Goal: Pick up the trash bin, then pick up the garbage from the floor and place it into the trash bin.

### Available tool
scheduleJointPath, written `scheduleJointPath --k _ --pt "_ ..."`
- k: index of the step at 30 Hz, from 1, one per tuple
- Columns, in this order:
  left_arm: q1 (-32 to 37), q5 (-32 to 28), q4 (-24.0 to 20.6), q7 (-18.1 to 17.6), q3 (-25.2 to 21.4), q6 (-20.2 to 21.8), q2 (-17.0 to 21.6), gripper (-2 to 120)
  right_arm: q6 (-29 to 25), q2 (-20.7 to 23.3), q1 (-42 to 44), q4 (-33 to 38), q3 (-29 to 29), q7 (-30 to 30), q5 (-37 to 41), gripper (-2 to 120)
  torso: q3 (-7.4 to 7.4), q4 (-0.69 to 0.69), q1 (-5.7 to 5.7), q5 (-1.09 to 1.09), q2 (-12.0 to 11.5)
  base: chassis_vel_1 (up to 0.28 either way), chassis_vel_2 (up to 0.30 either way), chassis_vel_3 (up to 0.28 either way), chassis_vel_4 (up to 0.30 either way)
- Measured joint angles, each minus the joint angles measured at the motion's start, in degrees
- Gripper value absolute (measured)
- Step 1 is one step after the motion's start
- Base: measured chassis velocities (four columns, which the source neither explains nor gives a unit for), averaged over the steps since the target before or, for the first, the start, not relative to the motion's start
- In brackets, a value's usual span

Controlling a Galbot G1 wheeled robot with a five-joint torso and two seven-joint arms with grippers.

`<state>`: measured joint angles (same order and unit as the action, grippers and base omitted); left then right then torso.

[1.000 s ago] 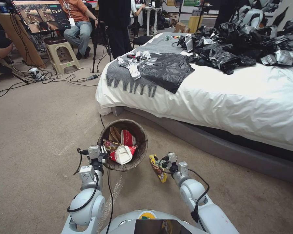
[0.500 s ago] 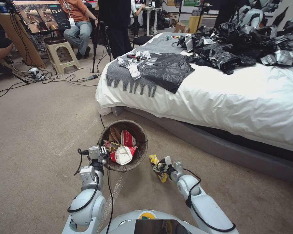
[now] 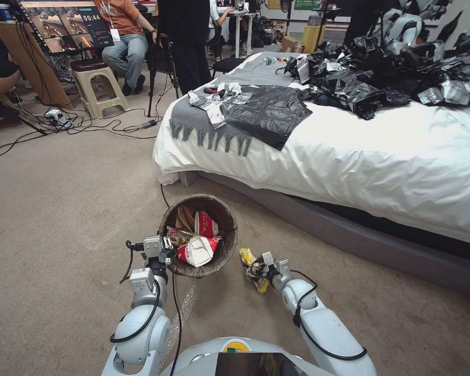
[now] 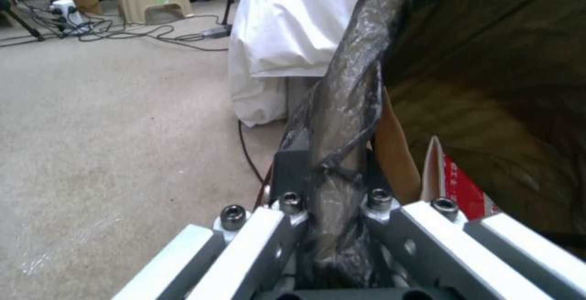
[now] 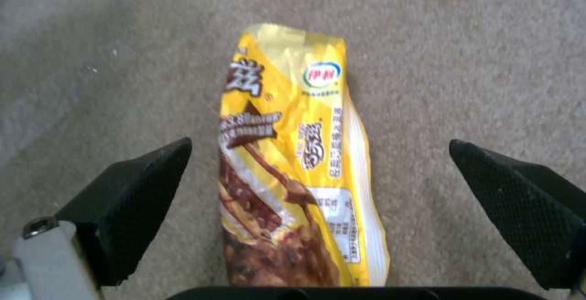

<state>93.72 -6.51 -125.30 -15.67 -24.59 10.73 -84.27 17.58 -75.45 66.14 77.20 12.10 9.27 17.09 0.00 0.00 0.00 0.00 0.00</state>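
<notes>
Holding: the trash bin is pinched by the left gripper at the near-left part of its rim, fingers closed tight over the dark brown bag folded across the edge.
Bin place: on or just above the beige carpet, which of the two I cannot tell, just in front of the foot corner of the bed.
Bin contents: a red and white carton lying on top, a second red and white pack upright behind it, a brown paper bag against the far-left wall, and a brown-gold wrapper near the gripped rim.
Garbage outside the bin: a yellow and brown snack wrapper flat on the carpet, just to the right of the bin and apart from it.
Right gripper: low over that wrapper, jaws spread wide, one black pad on either side, grasping nothing.
On the bed: a grey fringed blanket, a flat black plastic bag and a heap of black bags farther back.
</notes>
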Motion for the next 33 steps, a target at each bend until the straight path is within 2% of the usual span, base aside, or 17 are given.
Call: scheduleJointPath --k 4,10,12,13,15,16,19,20,22,23,26,30,32,33 --pt "-0.1 0.0 0.0 0.0 0.0 0.0 0.0 2 -1.1 -0.3 -0.8 -2.3 -0.1 0.3 -1.1 99 0.00 0.00 0.00 0.00 0.0 0.000 0.000 0.000 0.000" --pt "0.1 0.2 0.0 0.0 0.1 0.0 0.0 2 -2.4 -0.9 -1.3 -4.6 -0.1 0.3 -2.0 84 0.00 0.00 0.00 0.00 0.0 0.000 0.000 0.000 0.000" --pt "0.0 0.2 -0.1 -0.1 0.0 0.0 0.0 2 -3.4 -1.2 -1.2 -5.7 0.0 0.3 -2.6 71 0.00 0.00 0.00 0.00 0.0 0.000 0.000 0.000 0.000" --pt "0.0 0.2 -0.1 -0.1 0.0 0.0 0.0 2 -3.4 -1.2 -1.2 -5.7 0.0 0.3 -2.6 71 0.00 0.00 0.00 0.00 0.0 0.000 0.000 0.000 0.000" --pt "0.0 0.2 -0.1 -0.1 0.0 0.0 0.0 2 -3.8 -1.3 -1.0 -6.1 0.1 0.3 -2.7 61 0.00 0.00 0.00 0.00 0.0 0.000 0.000 0.000 0.000" --pt "0.0 0.2 -0.1 -0.1 0.0 0.0 0.0 2 -3.8 -1.3 -1.0 -6.1 0.1 0.3 -2.7 61 0.00 0.00 0.00 0.00 0.0 0.000 0.000 0.000 0.000" --pt "0.0 0.2 -0.1 -0.1 0.0 0.0 0.0 2 -4.3 -1.4 -0.9 -7.0 0.2 0.3 -3.0 47 0.00 0.00 0.00 0.00 0.0 0.000 0.000 0.000 0.000" --pt "0.0 0.2 -0.1 -0.1 0.0 0.0 0.0 2 -4.3 -1.4 -0.9 -7.0 0.2 0.3 -3.0 47 0.00 0.00 0.00 0.00 0.0 0.000 0.000 0.000 0.000" --pt "0.0 0.2 0.0 -0.1 0.1 0.0 -0.1 2 -4.7 -1.5 -0.9 -7.8 0.4 0.4 -3.2 35 0.00 0.00 0.00 0.00 0.0 0.000 0.000 0.000 0.000" --pt "0.0 0.2 0.0 -0.1 0.1 0.0 -0.1 2 -4.7 -1.5 -0.9 -7.8 0.4 0.4 -3.2 35 0.00 0.00 0.00 0.00 0.0 0.000 0.000 0.000 0.000" --pt "0.0 0.2 0.0 -0.2 0.0 -0.1 0.0 2 -5.3 -1.7 -1.0 -8.8 0.6 0.5 -3.6 20 0.00 -0.01 0.00 -0.02 0.0 0.000 0.000 0.000 0.000" --pt "-0.1 0.2 0.0 -0.2 0.0 -0.1 0.0 2 -5.6 -1.7 -1.1 -9.3 0.6 0.5 -3.6 12 0.00 -0.01 0.00 -0.02 0.0 0.000 0.000 0.000 0.000" --pt "-0.2 0.2 0.0 -0.2 0.1 -0.1 0.0 2 -5.8 -1.7 -1.1 -9.5 0.7 0.5 -3.7 0 0.00 0.00 0.00 -0.01 0.0 0.000 0.000 0.000 0.000" --pt "-0.2 0.2 0.0 -0.1 0.1 -0.1 0.0 2 -5.9 -1.7 -1.1 -9.5 0.7 0.5 -3.7 0 0.00 0.01 0.00 0.00 0.0 0.000 0.000 0.000 0.000"
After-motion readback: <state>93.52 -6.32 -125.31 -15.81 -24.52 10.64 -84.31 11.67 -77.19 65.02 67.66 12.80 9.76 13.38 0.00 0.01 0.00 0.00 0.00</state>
